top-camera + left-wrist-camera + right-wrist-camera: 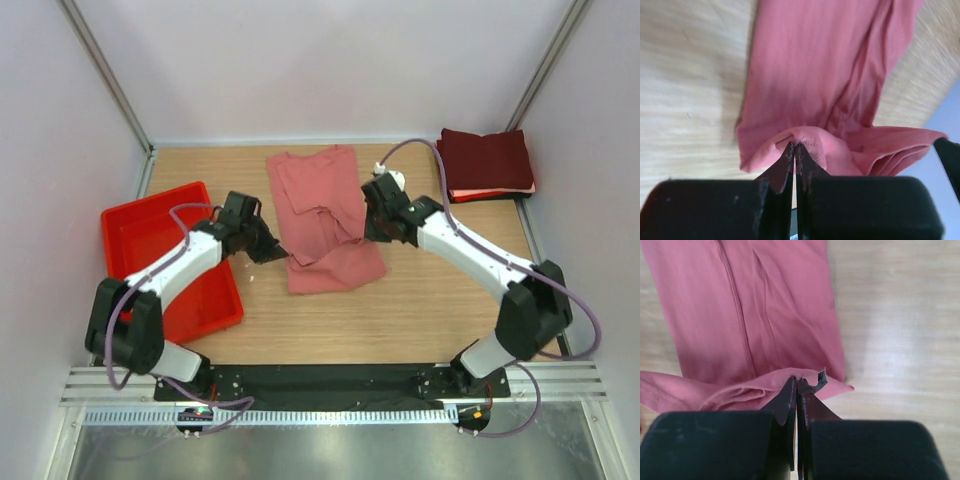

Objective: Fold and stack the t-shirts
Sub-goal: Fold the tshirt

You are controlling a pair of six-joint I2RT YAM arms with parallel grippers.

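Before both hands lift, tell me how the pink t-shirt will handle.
The pink t-shirt will probably go floppy: it bunches where the left hand and right hand pinch it. Its middle likely sags between them. Thin cloth may slip from such narrow pinches.

We see soft, matt cloth in the pink shirt (325, 215) and the maroon stack (487, 158). The wood-grain table (430, 300) is smooth with a faint sheen, the red plastic tray (135, 240) glossy, the black fingers (784, 167) matt, the metal rail (560, 382) ribbed.
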